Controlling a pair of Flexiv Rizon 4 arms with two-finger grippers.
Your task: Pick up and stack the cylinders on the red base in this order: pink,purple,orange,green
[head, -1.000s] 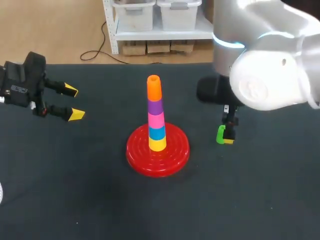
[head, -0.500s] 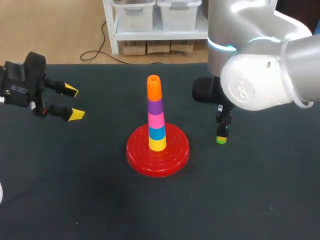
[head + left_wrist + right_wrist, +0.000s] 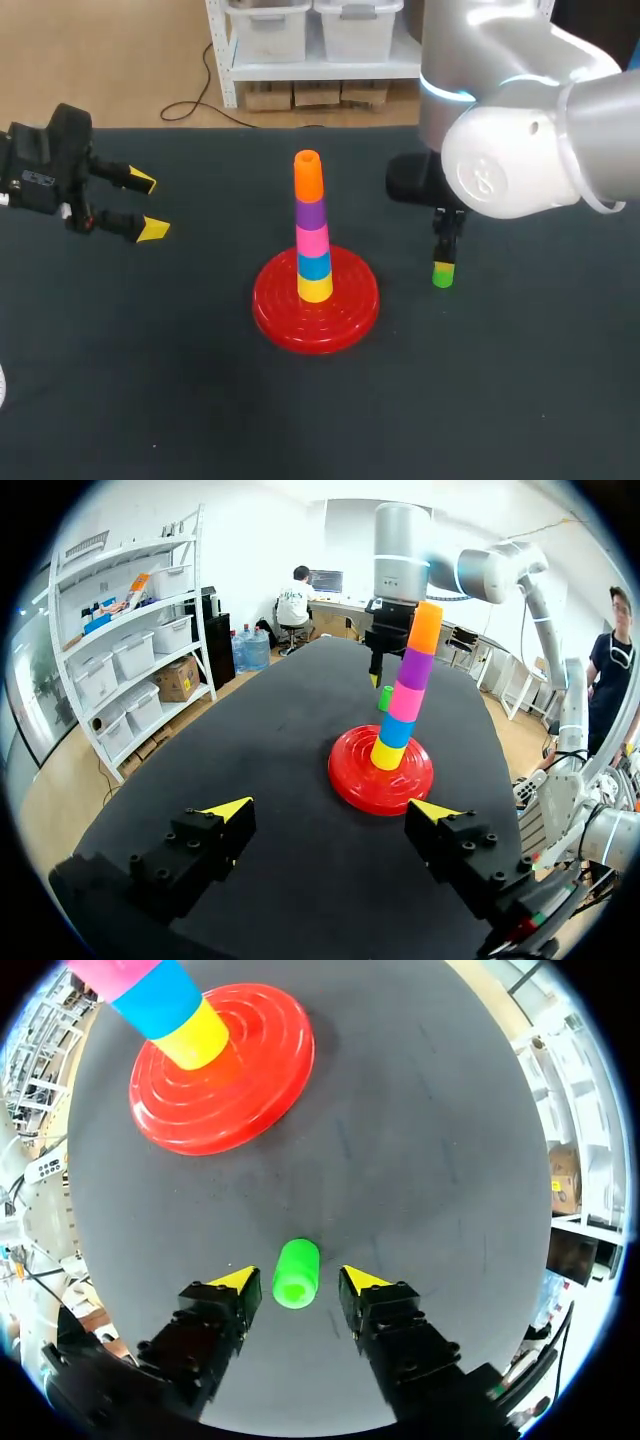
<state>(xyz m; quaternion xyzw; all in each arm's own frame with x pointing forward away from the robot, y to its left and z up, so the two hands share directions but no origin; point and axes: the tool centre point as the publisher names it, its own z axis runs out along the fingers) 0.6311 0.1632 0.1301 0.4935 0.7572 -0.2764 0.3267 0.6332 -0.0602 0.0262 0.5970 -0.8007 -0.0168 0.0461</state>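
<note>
Right, the green cylinder sits on the dark, matte table on my right side, well apart from the red base. It's a short, smooth plastic tube with a hollow end. From the right wrist view that open mouth faces up toward the camera, so it looks to be standing on end with its long axis vertical, though I can't be fully sure of a slight lean. The right gripper hangs straight down over it, one yellow tip on either side. I can see a thin strip of table between each tip and the green wall, so the claw is parted just wider than the piece and has hold of nothing. The base is a glossy red disc with concentric ridges moulded into it, lying flat near the middle of the table. From its centre the stack rises upright and tapers as it goes: a yellow piece at the bottom, then the blue piece, pink cylinder, purple cylinder and orange cylinder on top, with the orange one's hollow mouth open to the ceiling. All are smooth, slightly conical plastic sleeves. The left gripper hovers over the far left of the table, its fingers spread wide and holding nothing, pointing across toward the stack.
</note>
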